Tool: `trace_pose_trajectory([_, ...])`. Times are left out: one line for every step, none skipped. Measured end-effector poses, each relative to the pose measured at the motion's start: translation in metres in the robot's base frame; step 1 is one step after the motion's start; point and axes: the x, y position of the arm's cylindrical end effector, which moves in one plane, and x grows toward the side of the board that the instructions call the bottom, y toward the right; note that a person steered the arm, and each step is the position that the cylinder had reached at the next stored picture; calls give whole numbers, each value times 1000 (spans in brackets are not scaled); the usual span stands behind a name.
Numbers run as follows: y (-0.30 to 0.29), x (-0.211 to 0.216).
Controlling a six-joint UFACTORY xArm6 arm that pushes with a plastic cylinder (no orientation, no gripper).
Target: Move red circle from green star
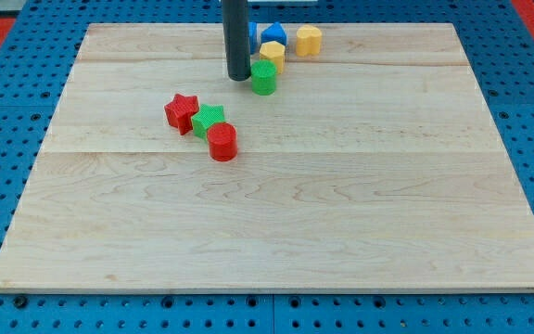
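On a pale wooden board (276, 223) set over a blue pegboard base (7, 111), the red circle (222, 142) sits touching the green star (209, 119) on its lower-right side, with a red star (181, 112) pressed against the green star's left. The separation the task calls for does not appear to have begun: the pair are in contact. My tip (238, 77), a plain rod with nothing to spread or pinch, rests near the view's top, just beside a green block (264, 78) and well apart from the red circle. Behind it cluster a yellow block (273, 54), a blue block (273, 35) and a second yellow block (309, 40). The whole push seems to remain: my tip must travel down to the trio and nudge the circle clear.
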Motion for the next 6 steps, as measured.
trace_pose_trajectory([0,9])
trace_pose_trajectory([5,16])
trace_pose_trajectory([11,22])
trace_pose_trajectory([15,27])
trace_pose_trajectory([10,57])
trace_pose_trajectory([-17,113])
